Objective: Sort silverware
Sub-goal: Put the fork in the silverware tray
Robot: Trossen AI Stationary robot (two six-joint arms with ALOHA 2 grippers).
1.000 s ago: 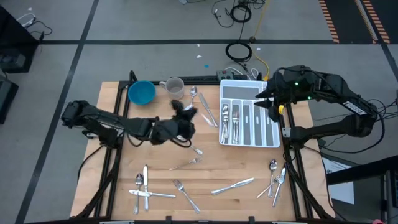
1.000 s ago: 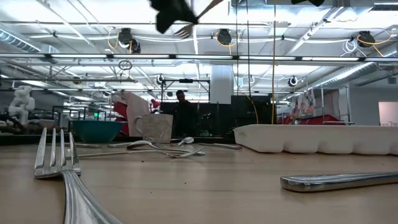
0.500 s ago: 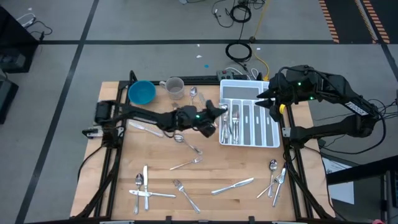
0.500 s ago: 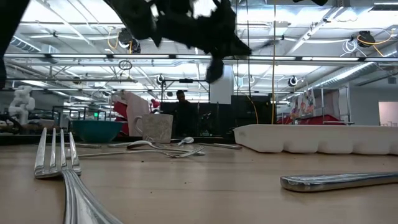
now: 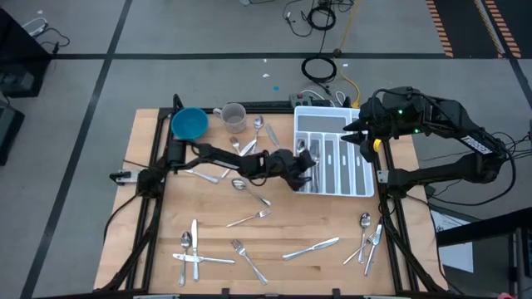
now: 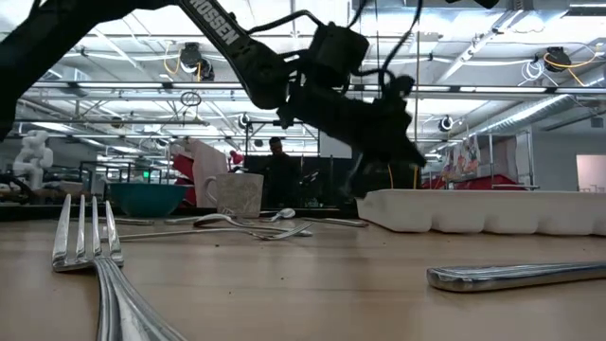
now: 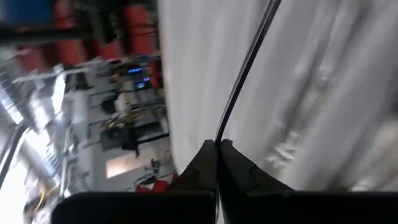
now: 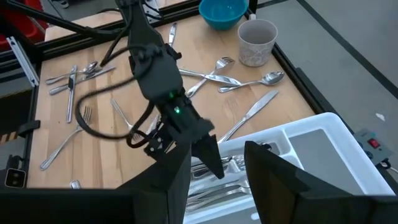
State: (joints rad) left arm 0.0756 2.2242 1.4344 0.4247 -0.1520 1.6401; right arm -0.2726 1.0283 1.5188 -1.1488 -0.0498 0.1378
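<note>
Pale wood table [image 5: 332,220], slim shiny silverware [image 5: 312,247] scattered near front edge; more in white plastic tray [image 5: 363,176]. My left gripper [image 5: 309,169] over tray, fingers closed; right gripper [image 5: 352,135] parted.

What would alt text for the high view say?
Seen from above, the left gripper reaches across a wooden table to the left edge of a white tray already holding silverware. The right gripper hovers over the tray's right side. Loose forks, spoons and knives lie scattered, with a blue bowl and cup behind.
</note>
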